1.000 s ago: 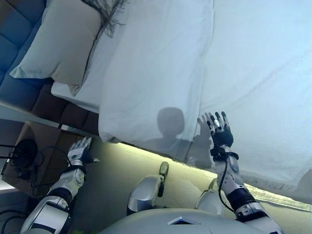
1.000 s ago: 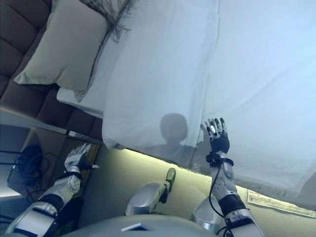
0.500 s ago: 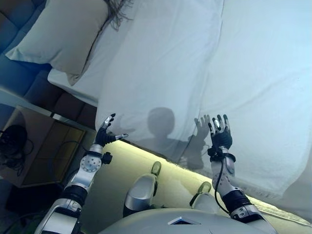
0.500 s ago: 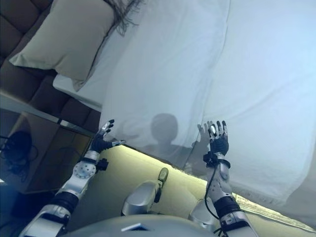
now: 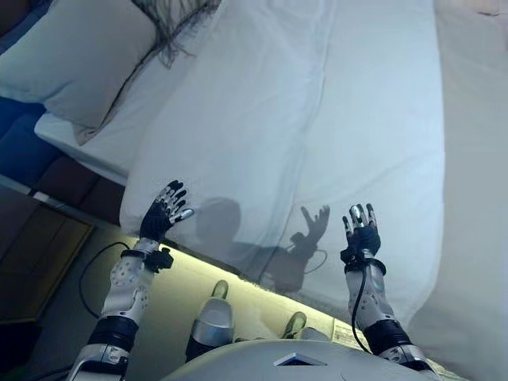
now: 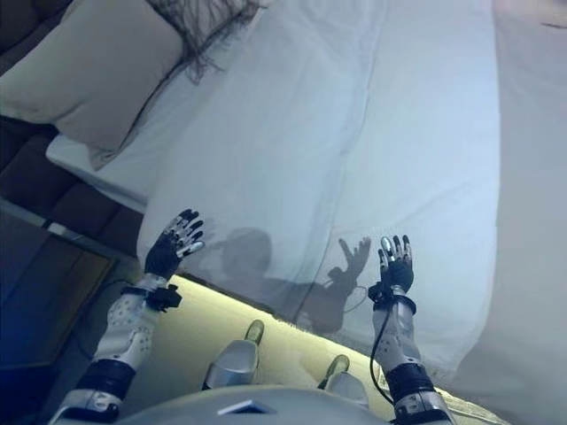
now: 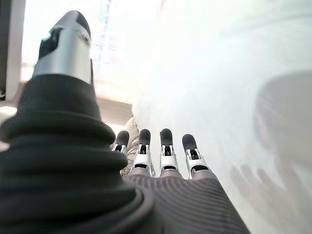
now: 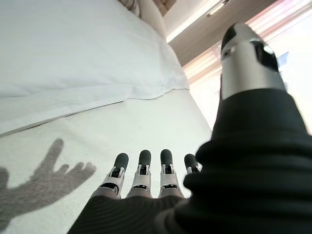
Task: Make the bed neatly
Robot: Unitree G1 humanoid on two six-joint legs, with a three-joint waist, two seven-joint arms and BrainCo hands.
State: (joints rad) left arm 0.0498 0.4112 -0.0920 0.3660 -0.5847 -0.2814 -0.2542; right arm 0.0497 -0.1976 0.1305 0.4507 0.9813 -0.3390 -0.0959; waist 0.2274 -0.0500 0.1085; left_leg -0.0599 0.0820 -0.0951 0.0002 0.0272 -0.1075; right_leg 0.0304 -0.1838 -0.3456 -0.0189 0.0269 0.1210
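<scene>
A white duvet [image 5: 262, 119] covers the bed and hangs over its near edge, with a long fold running down its middle. A pale pillow [image 5: 75, 67] lies at the head of the bed, upper left, with a dark fringed throw [image 5: 175, 28] beside it. My left hand [image 5: 161, 214] is open, fingers spread, raised at the duvet's near left corner, and holds nothing; it also shows in the left wrist view [image 7: 161, 161]. My right hand [image 5: 361, 235] is open over the duvet's hanging near edge, empty, and shows in the right wrist view [image 8: 141, 180].
A dark padded headboard [image 6: 80, 208] runs along the left. A dark bedside table [image 5: 36, 254] stands at the lower left. A lit strip of floor [image 5: 254, 290] lies under the bed's near edge. A plain beige-grey surface [image 5: 476, 182] lies at the right.
The view has shifted along the bed. My left hand has risen from beside the bedside table to the duvet's near left corner. My right hand stays raised and open.
</scene>
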